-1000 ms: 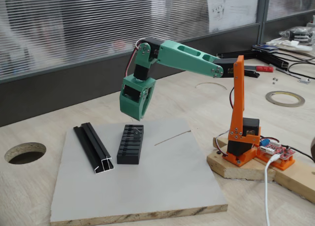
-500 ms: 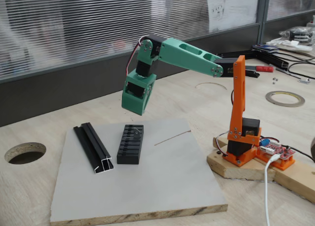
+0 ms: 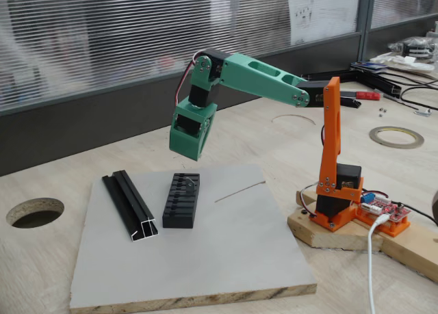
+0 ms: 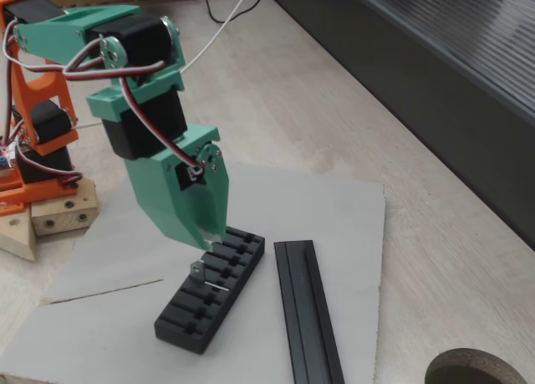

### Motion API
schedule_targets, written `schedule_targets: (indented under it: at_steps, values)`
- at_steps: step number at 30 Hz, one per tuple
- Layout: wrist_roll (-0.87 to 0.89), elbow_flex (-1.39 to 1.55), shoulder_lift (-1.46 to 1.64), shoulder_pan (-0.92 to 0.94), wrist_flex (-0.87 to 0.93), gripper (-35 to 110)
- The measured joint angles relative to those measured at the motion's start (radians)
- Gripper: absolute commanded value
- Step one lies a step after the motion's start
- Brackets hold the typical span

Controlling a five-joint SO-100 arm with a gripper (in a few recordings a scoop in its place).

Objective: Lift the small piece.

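My green pincer (image 4: pixel 201 233) hangs above the far end of the black ribbed block (image 4: pixel 212 288), its tips pointing down and not touching anything (image 3: pixel 186 146); its two halves are nearly closed with nothing between them. The small piece (image 4: pixel 197 269), a tiny grey metal bit, sits on top of that block (image 3: pixel 182 200). Beside the block, on the same grey board (image 3: pixel 226 259), lies a long black rail (image 4: pixel 308 309).

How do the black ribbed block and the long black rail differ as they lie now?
The ribbed block is short, with cross ribs on top; the rail is long and slim, with a lengthwise groove. The block carries the small piece on top; nothing rests on the rail. In a fixed view the rail's near end shows silver, while the block is black throughout. Both lie flat on the grey board, side by side without touching.
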Motion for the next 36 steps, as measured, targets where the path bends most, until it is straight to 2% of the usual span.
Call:
schedule_targets:
  at_steps: [10,18,25,36]
  values:
    - [-0.018,0.0,0.0,0.0,0.0,14]
    - [-0.198,0.086,0.0,0.0,0.002,14]
    - [-0.242,0.095,0.0,0.0,-0.002,15]
    - [-0.242,0.098,-0.002,-0.011,-0.006,45]
